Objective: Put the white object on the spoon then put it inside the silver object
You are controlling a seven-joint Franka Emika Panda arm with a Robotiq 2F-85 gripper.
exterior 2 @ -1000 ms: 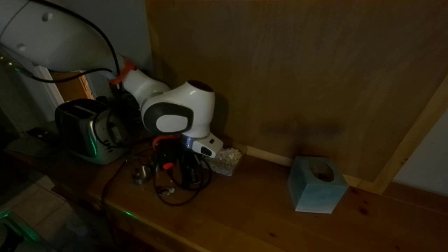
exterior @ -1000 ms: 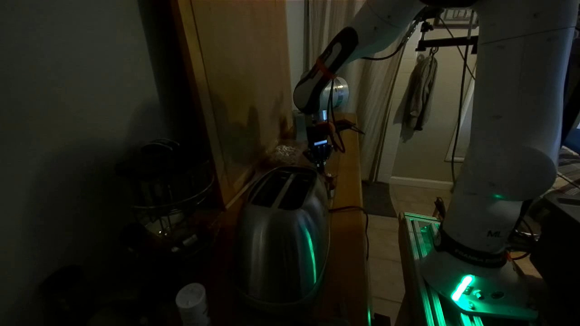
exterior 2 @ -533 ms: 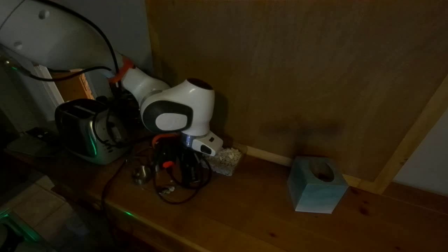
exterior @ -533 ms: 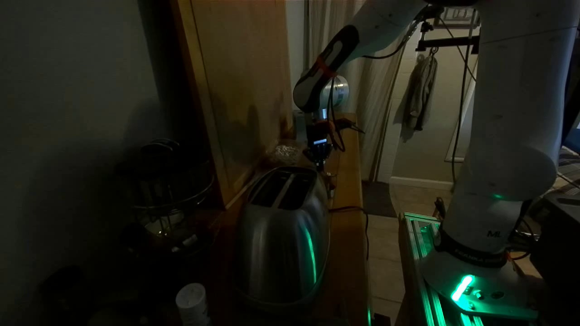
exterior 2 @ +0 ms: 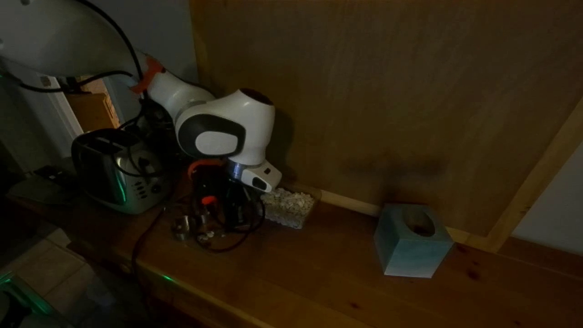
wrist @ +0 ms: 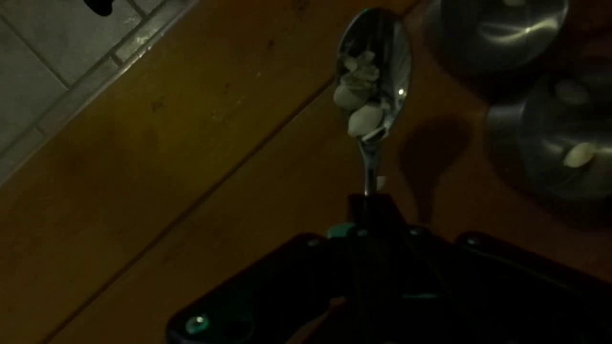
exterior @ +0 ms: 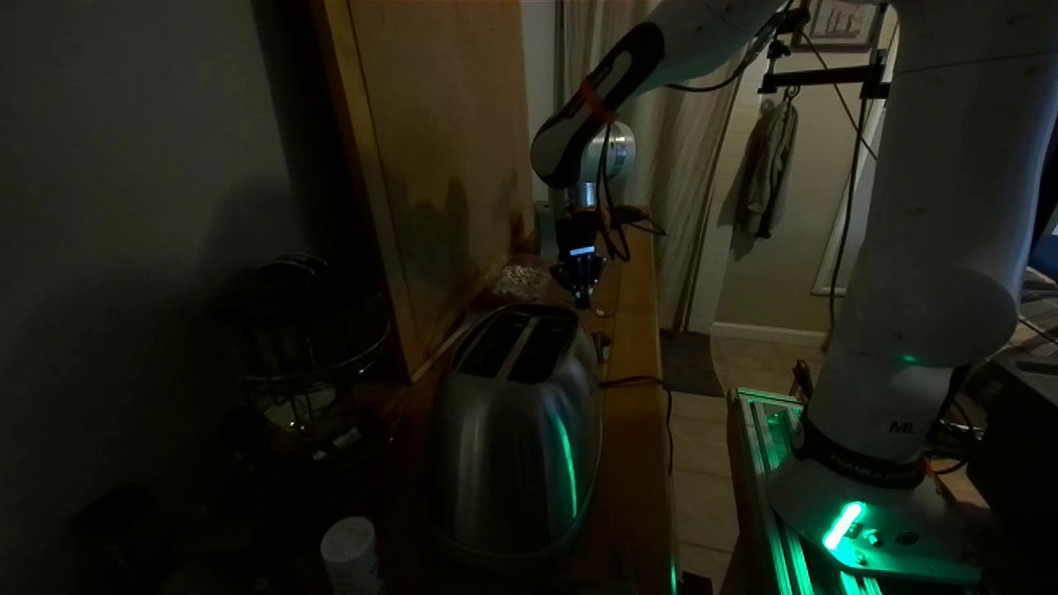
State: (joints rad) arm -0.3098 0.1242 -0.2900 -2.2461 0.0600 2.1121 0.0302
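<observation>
In the wrist view, my gripper (wrist: 368, 203) is shut on the handle of a shiny metal spoon (wrist: 400, 62). Several white pieces (wrist: 366, 119) lie in the spoon's bowl. The spoon hangs above the wooden counter and casts a shadow on it. The gripper (exterior: 583, 302) also shows in an exterior view, beyond the silver toaster (exterior: 512, 463). The toaster also shows in an exterior view (exterior 2: 132, 182), with dark slots on top. The spoon's white load (exterior 2: 207, 236) shows there below the hanging cables. The fingertips are hidden in that view.
Two small steel cups (wrist: 454, 43) (wrist: 509, 129) stand right of the spoon; white pieces lie in them. A clear box of white flakes (exterior 2: 284, 222) stands by the wooden board. A blue tissue box (exterior 2: 412, 253) stands farther along. A cord (exterior: 645, 380) crosses the counter edge.
The arm and gripper have risen and shifted slightly toward the toaster and the steel cups. The spoon with its white pieces has moved along and stays held.
</observation>
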